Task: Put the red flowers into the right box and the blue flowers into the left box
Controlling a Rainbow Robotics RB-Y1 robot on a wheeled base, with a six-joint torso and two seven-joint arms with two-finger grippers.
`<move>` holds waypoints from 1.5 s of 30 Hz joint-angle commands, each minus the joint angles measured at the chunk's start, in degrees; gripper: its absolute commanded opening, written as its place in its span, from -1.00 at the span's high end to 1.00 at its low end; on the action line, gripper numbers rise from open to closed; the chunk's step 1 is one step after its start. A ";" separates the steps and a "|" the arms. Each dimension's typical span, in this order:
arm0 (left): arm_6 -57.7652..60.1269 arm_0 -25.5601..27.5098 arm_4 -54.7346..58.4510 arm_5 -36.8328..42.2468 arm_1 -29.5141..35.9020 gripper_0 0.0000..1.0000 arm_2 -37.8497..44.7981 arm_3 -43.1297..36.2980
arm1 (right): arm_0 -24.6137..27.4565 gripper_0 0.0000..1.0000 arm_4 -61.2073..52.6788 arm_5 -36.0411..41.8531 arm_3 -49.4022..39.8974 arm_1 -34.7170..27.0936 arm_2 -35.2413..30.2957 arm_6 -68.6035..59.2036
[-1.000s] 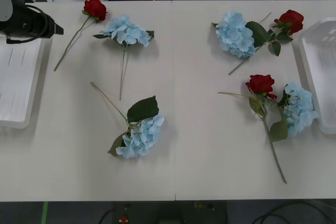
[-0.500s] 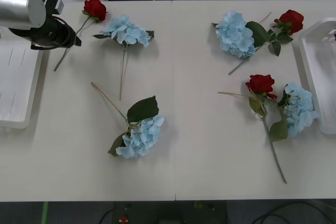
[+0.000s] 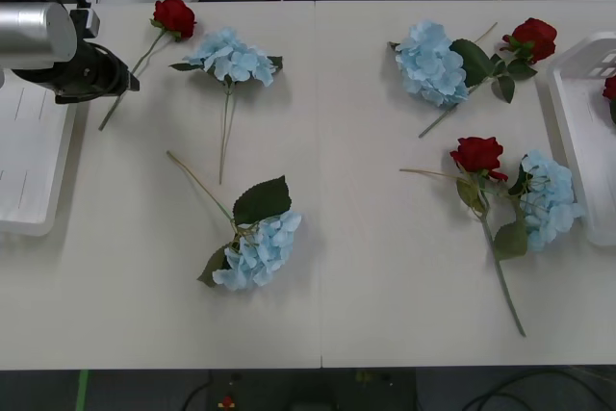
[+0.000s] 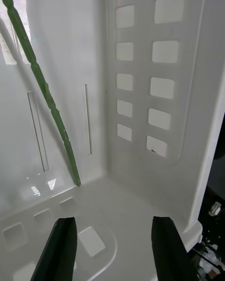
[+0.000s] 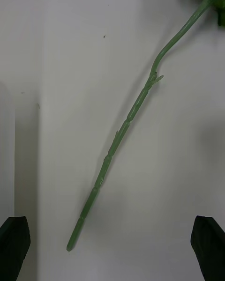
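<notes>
My left gripper (image 5: 112, 248) is spread wide with nothing between the fingers, hanging over the table (image 3: 318, 286) above the stem (image 5: 117, 140) of a red rose (image 3: 174, 14). The stem runs slantwise just ahead of the jaws, its cut end nearest them and closer to one finger, the bloom farther off. The left box (image 3: 29, 156) lies just beside this gripper, on the side away from the rose head.

My right gripper (image 4: 112, 250) is also open and empty, down inside the right box (image 4: 159, 98), with a green stem (image 4: 42, 93) leaning just ahead of the jaws; I judge a rose has just been dropped there.

So the step in hand looks like picking up the next rose. I would centre the left jaws across the stem, lower and close. That rose belongs in the far box, so it may need a long carry or a handover.

The blue flowers (image 3: 231, 53) lie scattered on the table, none boxed that I can see. No writing or labels are readable.
</notes>
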 commanded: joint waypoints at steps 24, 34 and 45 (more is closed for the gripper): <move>0.48 7.71 4.39 -11.92 -1.74 -1.00 3.75 -1.38 | -7.60 -0.90 -44.58 25.81 -32.75 -1.20 -1.94 -65.74; 1.18 9.99 5.45 -13.77 -2.97 -1.00 3.92 -1.38 | -4.00 -0.90 -44.49 15.52 -42.16 -1.20 6.41 -91.32; 1.27 12.36 5.54 -13.68 -3.77 -0.14 6.30 -1.38 | -0.92 -0.89 -35.79 10.16 -45.06 -1.20 14.14 -98.09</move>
